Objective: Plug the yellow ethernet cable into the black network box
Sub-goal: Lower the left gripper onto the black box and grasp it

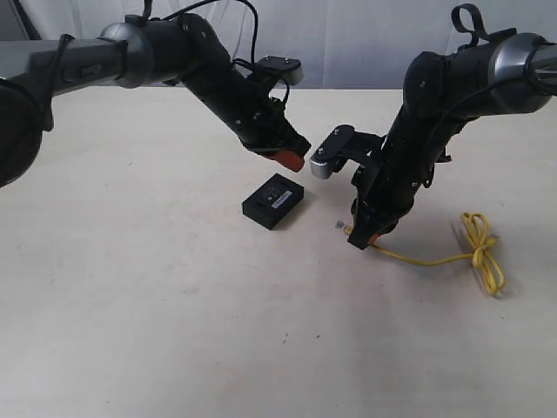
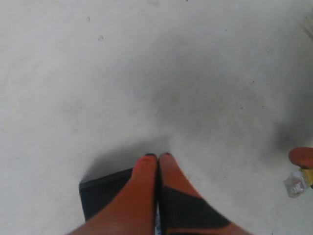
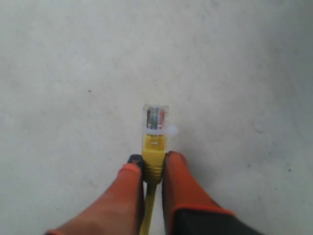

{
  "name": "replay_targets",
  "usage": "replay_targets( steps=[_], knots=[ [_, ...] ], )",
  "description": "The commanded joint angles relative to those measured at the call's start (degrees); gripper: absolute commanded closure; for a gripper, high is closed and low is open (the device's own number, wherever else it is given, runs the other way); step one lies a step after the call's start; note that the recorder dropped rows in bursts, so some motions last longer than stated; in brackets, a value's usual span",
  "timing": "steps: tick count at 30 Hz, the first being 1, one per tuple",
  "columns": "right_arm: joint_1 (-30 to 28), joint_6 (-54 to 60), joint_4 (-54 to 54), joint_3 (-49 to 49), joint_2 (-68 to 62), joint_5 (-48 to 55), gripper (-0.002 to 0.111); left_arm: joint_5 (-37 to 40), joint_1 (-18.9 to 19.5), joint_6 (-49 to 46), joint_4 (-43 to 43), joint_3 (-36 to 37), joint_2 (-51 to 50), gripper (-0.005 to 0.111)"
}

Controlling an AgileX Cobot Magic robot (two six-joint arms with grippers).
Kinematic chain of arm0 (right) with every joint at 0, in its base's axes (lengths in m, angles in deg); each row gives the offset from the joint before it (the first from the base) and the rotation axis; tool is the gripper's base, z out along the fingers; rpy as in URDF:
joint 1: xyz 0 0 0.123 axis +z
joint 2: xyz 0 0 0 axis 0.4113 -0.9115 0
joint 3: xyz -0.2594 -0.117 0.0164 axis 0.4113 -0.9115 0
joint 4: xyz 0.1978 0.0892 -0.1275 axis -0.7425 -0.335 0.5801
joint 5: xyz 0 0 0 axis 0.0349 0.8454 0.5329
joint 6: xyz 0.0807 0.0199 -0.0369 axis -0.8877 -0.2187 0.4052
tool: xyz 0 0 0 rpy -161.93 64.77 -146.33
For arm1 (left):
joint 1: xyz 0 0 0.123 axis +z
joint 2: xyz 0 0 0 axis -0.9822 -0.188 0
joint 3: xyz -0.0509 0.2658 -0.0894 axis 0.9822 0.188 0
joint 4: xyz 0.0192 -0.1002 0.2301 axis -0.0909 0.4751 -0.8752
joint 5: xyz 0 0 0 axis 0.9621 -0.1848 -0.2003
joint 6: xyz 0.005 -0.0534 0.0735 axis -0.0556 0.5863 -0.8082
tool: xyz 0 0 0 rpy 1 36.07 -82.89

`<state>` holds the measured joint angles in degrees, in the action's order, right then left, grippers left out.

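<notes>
While the plug's pinched like this: right gripper is clamped narrowly on the boot of the thin bright-yellow ethernet cable. The small clear plastic plug pokes out past the orange fingertips, so it looks like a decent grip for pushing.
Cable slack: the rest trails across the pale desk toward its right side and ends in a loose loop-knot. Looks like plenty of slack to me.
Box: small flat black plastic network box lies flat, well in from the desk's far edge and turned diagonal to it. It's near the plug but apart from it.
Left arm: left gripper has its fingers pressed together with nothing between them. It hangs over the far side of the box, and I can't tell if it touches.
Socket: honestly can't see which face has the port from any view, so sort that out first.
How I'd do it: line the plug up square to the port face and keep it low and level. Get the clip the right way round, then push straight in.
Bracing: the box looks light, so I'd guess it skids. Put the left fingers against the side opposite the port before pushing.
Watch out: coming in at an angle probably jams the plug or twists it in the grip.
</notes>
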<state>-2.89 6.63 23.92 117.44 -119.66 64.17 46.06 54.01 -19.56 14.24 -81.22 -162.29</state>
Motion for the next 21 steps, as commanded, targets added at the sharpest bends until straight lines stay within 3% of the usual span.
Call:
replay_targets(
  steps=[1, 21],
  knots=[
    [-0.1, 0.3, -0.3, -0.4, -0.1, -0.2, 0.109, 0.4, -0.5, 1.5, -2.3, -1.3, -0.8, 0.107],
    [-0.1, 0.3, -0.3, -0.4, -0.1, -0.2, 0.109, 3.3, -0.6, 4.6, -12.1, -1.9, -2.1, 0.107]
  ],
)
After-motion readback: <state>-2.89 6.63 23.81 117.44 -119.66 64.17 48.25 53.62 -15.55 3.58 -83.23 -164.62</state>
